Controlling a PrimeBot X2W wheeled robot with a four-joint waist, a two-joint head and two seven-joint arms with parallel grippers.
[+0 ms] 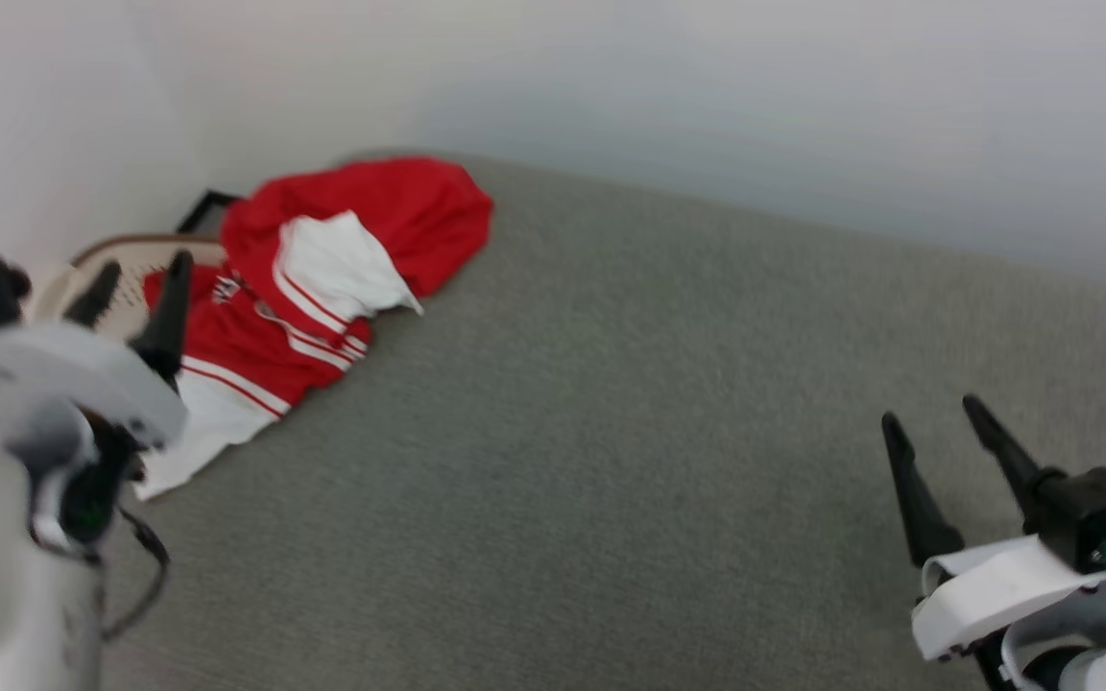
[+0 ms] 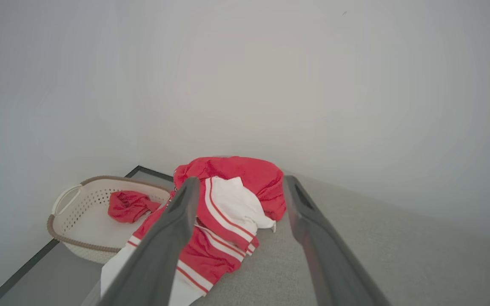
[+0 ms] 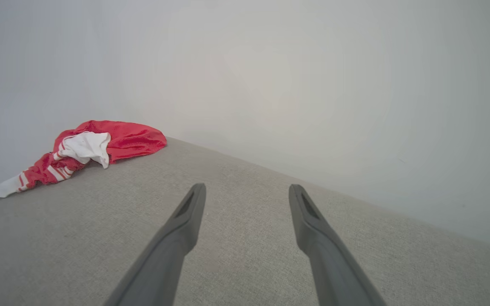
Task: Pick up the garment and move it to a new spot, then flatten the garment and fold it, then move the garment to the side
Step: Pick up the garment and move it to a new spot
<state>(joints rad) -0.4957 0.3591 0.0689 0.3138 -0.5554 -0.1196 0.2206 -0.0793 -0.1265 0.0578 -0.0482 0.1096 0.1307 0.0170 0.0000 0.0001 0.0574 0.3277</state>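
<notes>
Since the head camera is a bit smeared, take the fine detail loosely. The work area is a grey woven fabric top (image 1: 668, 461), like a padded table or cushion. It runs up against a plain white wall (image 1: 707, 86) that turns a corner at about 10 o'clock in the head view. Tucked beside that corner is a white perforated basket (image 2: 72, 212) with a brown rim, and a small plain red cloth (image 2: 128, 205) lies crumpled inside it.

The shirt (image 1: 390, 206) is bunched up at 10 o'clock on the fabric top, right by the corner. Its lettering is basically unreadable, just a scrap of white print peeking out of the folds. In the head view the left arm covers part of its near end and most of the basket. The white end looks like it spills past the edge of the top, but I can't say for sure.

Its long axis runs from 7 o'clock to 1 o'clock in the head view, with the white, striped end at 7 and the rumpled red end at 1. A white sleeve is flopped on top in the middle, tip pointing toward 4.

The left gripper (image 1: 142, 269) sits at 9 o'clock, spread wide and empty, with its tips in front of the shirt. The right gripper (image 1: 930, 411) is at 4 o'clock, also wide and empty, over bare fabric well apart from the shirt.
</notes>
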